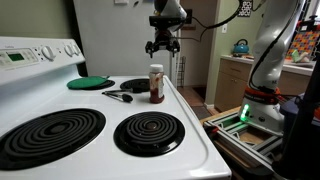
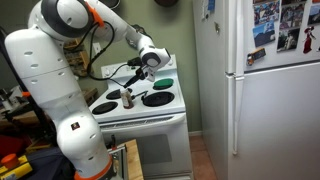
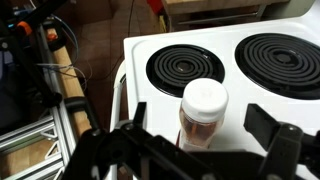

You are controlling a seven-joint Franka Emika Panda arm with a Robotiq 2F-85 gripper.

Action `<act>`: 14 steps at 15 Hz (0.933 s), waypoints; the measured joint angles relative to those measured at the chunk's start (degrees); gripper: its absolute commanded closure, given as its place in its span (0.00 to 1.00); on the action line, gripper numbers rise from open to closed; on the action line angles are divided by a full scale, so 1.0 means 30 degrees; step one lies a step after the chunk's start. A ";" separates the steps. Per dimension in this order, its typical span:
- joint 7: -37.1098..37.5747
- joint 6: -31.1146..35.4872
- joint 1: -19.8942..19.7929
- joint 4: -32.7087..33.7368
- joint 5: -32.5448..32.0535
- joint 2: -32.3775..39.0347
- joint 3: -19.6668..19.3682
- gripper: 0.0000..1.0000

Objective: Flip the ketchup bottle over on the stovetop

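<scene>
The ketchup bottle (image 1: pixel 156 84) stands upright, whitish cap up, on the white stovetop (image 1: pixel 200 125) near its edge between the burners. It also shows in an exterior view (image 2: pixel 129 98) and from above in the wrist view (image 3: pixel 203 112). My gripper (image 1: pixel 163 48) hangs open in the air directly above the bottle, apart from it. In the wrist view the two dark fingers spread wide on either side of the cap, with the gripper (image 3: pixel 200 135) holding nothing.
A flat green disc (image 1: pixel 90 82) lies on a back burner. A dark spoon-like utensil (image 1: pixel 118 95) lies left of the bottle. Two black coil burners (image 1: pixel 148 131) sit at the front. A white fridge (image 2: pixel 265 90) stands beside the stove. An aluminium frame (image 1: pixel 240 125) is beyond the stove edge.
</scene>
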 measured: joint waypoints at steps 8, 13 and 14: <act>0.0686 -0.0084 0.0140 0.2959 -0.6129 -0.0972 0.1786 0.00; 0.0433 0.1626 0.0306 0.3516 -0.8264 -0.2177 0.2615 0.00; 0.0295 0.2303 0.0326 0.3480 -0.8327 -0.2532 0.2719 0.00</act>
